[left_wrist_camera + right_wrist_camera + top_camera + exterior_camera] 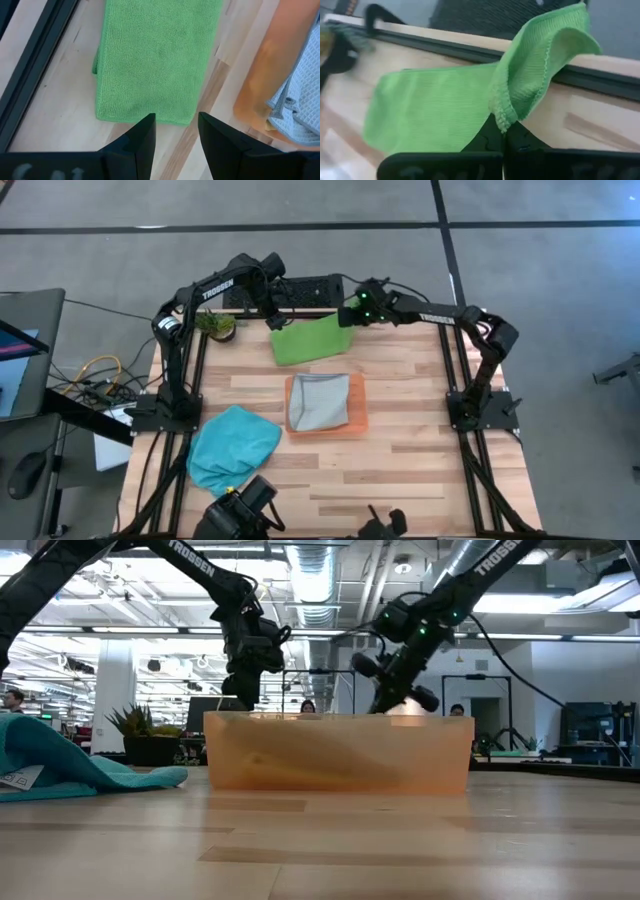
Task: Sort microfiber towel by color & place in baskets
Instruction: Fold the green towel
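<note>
A green towel [310, 340] lies on the table's far middle, beyond the orange tray [358, 420]. A grey towel [320, 402] lies in the tray. A teal towel [233, 445] lies bunched at the near left. My right gripper [350, 315] is shut on the green towel's far right corner. My left gripper [273, 320] stands open over the towel's far left end; in the left wrist view [176, 127] its fingers straddle the towel's edge [150, 117], and no touch shows. My right gripper pinches the green towel's hemmed edge [501, 119] between its two shut fingers, at the far right corner. The corner is lifted and curls in a loose fold [545, 55] past the fingers. The rest of the towel [430, 110] lies flat on the table.
A small potted plant [215, 325] stands at the far left corner, close to my left arm. A dark frame rail [35, 75] runs along the table's far edge. The tray's wall [338, 752] stands in front in the low view. Bare wood lies at the near right.
</note>
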Tool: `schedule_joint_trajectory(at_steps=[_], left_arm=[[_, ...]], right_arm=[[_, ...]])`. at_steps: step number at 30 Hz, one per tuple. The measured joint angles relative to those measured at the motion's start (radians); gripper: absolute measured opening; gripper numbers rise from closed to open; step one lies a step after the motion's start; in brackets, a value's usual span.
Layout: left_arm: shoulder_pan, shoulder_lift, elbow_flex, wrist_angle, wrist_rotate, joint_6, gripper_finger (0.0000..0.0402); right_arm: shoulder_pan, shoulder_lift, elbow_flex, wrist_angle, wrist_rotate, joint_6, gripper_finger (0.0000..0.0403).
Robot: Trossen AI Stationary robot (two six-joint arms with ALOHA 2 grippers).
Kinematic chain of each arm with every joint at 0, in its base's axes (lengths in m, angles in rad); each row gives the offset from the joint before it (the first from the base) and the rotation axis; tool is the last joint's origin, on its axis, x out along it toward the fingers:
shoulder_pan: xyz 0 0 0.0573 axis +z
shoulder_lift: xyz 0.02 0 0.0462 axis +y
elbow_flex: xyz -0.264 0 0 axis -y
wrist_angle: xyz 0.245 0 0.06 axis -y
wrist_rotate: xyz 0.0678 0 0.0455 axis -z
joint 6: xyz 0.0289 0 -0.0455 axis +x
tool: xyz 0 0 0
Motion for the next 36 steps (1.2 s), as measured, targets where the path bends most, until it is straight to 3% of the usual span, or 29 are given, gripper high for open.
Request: schedule_joint_trajectory(at_steps=[20,36], left_arm=[[0.000,-0.177,0.000,-0.013,-0.057,-0.060,0.0140],[0.000,-0.247,0.000,-0.040,-0.082,-0.115,0.0140]], right_arm=[[0.107,0.000,0.052,0.172,0.028,0.009,0.0002],[0.176,0.001,0.052,0.340,0.025,-0.026,0.0004]])
